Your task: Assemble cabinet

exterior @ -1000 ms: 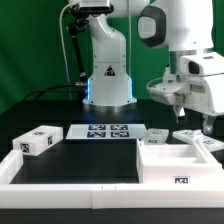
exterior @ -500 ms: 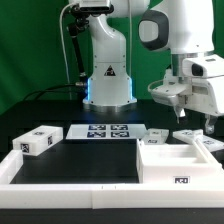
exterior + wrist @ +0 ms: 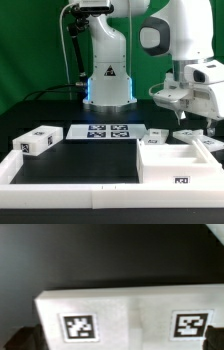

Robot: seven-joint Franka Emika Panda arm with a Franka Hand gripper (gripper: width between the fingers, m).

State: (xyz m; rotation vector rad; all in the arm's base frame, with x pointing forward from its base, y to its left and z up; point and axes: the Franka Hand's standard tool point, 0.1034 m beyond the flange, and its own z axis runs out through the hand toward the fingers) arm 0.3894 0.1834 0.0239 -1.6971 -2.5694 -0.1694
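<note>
A small part (image 3: 178, 165) — boxy, matte white — sat on the black counter (image 3: 90, 160) below the pincer (image 3: 198, 120), whose spread I couldn't tell; only the wrist view showed a flat block (image 3: 130, 308) bearing two square tags (image 3: 80, 328).

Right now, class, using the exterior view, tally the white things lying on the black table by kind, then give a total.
Cabinet body: 1
Block: 1
Small parts: 2
Marker board: 1
Total: 5
</note>
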